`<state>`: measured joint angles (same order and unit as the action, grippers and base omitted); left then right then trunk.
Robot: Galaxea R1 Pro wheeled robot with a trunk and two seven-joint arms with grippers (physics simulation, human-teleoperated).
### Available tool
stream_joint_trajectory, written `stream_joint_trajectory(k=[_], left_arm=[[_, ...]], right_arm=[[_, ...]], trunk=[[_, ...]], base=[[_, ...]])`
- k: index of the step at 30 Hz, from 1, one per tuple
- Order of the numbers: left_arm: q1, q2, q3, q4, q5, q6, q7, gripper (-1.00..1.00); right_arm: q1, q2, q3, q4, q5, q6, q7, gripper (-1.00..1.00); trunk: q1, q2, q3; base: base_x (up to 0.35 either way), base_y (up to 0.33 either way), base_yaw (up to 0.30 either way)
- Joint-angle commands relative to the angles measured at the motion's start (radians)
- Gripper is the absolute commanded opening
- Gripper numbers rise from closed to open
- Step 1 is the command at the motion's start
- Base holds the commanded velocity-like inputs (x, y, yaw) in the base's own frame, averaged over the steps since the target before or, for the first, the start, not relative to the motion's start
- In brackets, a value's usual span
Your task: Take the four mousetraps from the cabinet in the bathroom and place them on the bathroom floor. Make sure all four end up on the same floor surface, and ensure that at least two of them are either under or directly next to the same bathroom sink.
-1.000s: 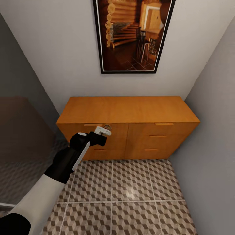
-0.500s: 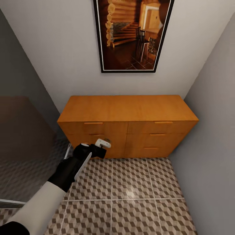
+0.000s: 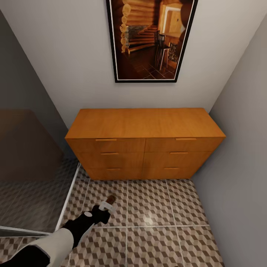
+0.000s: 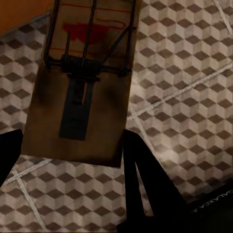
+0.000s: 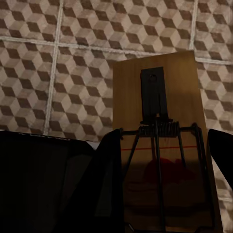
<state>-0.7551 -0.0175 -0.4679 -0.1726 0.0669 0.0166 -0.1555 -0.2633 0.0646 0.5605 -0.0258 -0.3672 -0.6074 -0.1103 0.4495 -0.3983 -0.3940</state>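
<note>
A narrow bathroom corner: cube-patterned bathroom floor point(image 3: 155, 207) runs up to the orange-brown cabinet point(image 3: 144, 142), its drawers all shut, under a framed picture point(image 3: 150, 39) on the pale wall.

The left gripper point(image 3: 107, 205) hangs low over the tiles, pinching a mousetrap point(image 4: 82, 82) between its dark fingers point(image 4: 145, 179); the board juts out past the tips, above the floor. The right gripper point(image 5: 165, 194) likewise clamps a second mousetrap point(image 5: 162, 141) over the same tiles.

To set the left trap down well, I judge it best to lower until the board lies nearly flat on a tile, then spread the fingers slowly so it does not flip or skid, and draw straight back. No sink shows here, so whether this spot counts as next to one cannot be told.

Each trap is a flat brown wooden rectangle carrying a dark wire bar, a coiled spring across the middle, a dark metal tongue, and a red smear at one end.
</note>
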Motion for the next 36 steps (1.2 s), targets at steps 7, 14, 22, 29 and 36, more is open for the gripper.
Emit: stream_joint_trajectory(k=[7,14,22,29,36], left_arm=[[0.055,0.007,0.000,0.212,0.008,-0.138,0.001,-1.00],[0.195,0.036,0.003,0.242,0.050,-0.415,0.033,-1.00],[0.346,0.049,0.005,0.246,0.278,-0.670,0.193,-1.00],[0.433,0.055,0.005,0.248,0.329,-0.814,0.208,-1.00],[0.448,0.051,0.005,0.248,0.332,-0.821,0.210,-1.00]], right_arm=[[-0.001,-0.012,0.009,-0.064,-0.002,0.001,-0.014,-1.00],[-0.004,-0.014,0.009,-0.097,-0.001,0.009,-0.089,-1.00],[-0.007,-0.080,0.009,-0.269,0.003,0.115,-0.101,-1.00],[-0.007,-0.141,0.009,-0.351,0.003,0.184,-0.098,-1.00],[-0.006,-0.147,0.013,-0.302,0.005,0.086,-0.097,-1.00]], trunk=[[0.001,-0.002,-0.001],[0.001,-0.002,-0.001],[0.001,-0.002,-0.001],[0.001,-0.002,-0.001],[0.001,-0.002,-0.001]], base=[[0.000,0.000,0.000],[0.000,0.000,0.000],[0.000,0.000,0.000],[0.000,0.000,0.000],[0.000,0.000,0.000]])
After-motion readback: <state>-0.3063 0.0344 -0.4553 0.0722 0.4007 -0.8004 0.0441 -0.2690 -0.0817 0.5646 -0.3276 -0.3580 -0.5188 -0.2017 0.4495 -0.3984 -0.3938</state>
